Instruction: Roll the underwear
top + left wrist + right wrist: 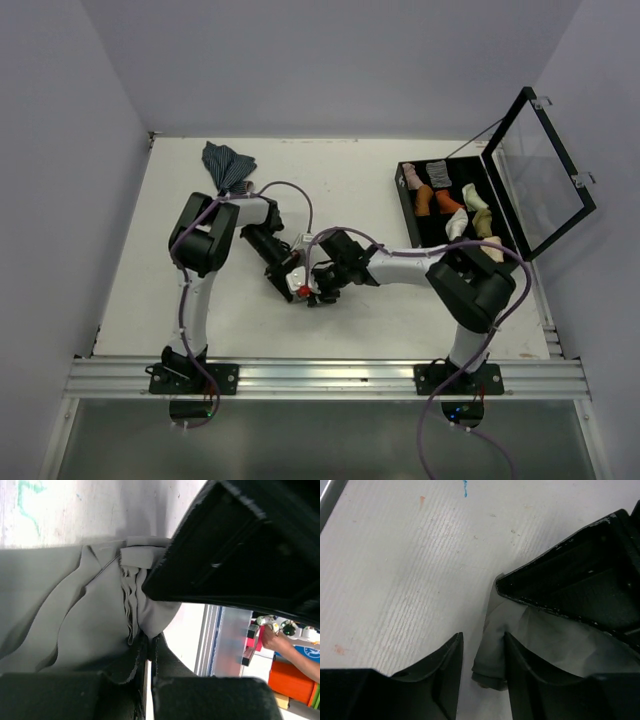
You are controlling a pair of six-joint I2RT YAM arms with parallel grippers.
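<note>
The grey underwear (75,620) lies bunched in the middle of the desk (340,190), between the two arms. The left tool (149,644) is pinched tight on a fold of it. The right tool (482,647) stands half wide, jaws either side of the rolled end, bare desk showing beside one finger. A striped cloth (228,165) lies at the far edge, and an open box (404,210) sits to the right
</note>
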